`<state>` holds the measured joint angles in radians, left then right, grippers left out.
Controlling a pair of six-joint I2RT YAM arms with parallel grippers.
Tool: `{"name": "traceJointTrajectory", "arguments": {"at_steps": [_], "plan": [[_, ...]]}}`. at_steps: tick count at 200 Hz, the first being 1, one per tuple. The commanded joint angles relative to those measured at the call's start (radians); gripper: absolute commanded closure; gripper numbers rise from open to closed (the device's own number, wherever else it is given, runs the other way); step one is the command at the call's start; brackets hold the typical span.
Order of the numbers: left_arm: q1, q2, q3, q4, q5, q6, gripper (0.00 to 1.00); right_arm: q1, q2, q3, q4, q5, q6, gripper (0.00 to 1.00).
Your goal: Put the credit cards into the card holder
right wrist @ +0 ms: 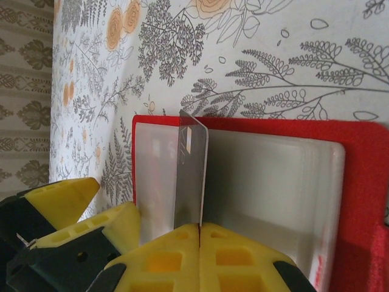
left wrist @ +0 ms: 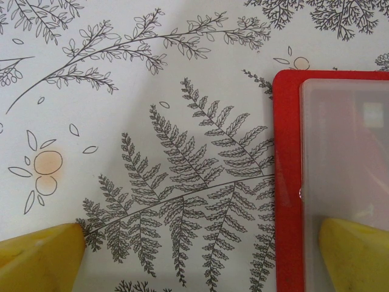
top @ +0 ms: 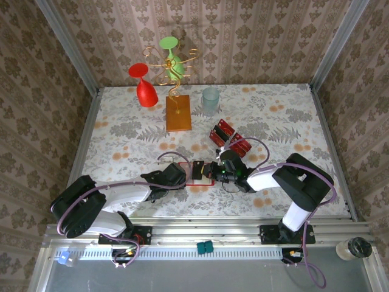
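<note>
Currently the task is in progress. The card holder [right wrist: 363, 182] lies open on the counter [top: 121, 121] between the two arms. The right end effector [right wrist: 199, 230] is pressed together on one card [right wrist: 189, 173], holding it edge-on against the clear pocket [right wrist: 267, 182]; the card is not yet seated. The remaining credit cards [top: 231, 139] lie on the counter just beyond the holder. The pocket does not yet contain a card. The left end effector [left wrist: 197, 258] is spread wide and grips nothing; one finger [left wrist: 355, 255] sits over the holder, apparently steadying it.
</note>
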<state>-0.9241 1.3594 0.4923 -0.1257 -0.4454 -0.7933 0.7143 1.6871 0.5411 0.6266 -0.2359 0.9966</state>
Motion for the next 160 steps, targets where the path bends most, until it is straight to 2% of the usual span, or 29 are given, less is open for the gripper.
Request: {"name": "traceJointTrajectory", "arguments": {"at_steps": [1, 94, 160], "plan": [[-0.005, -0.002, -0.006, -0.042, -0.016, -0.006, 0.0, 0.013, 0.018, -0.021, -0.008, 0.021, 0.016, 1.0], [-0.006, -0.001, -0.001, -0.042, -0.018, -0.003, 0.0, 0.014, -0.018, -0.026, -0.108, 0.041, 0.039, 1.0], [-0.006, 0.0, -0.003, -0.043, -0.018, -0.004, 0.0, 0.015, 0.003, 0.005, -0.164, 0.004, 0.027, 1.0]]}}
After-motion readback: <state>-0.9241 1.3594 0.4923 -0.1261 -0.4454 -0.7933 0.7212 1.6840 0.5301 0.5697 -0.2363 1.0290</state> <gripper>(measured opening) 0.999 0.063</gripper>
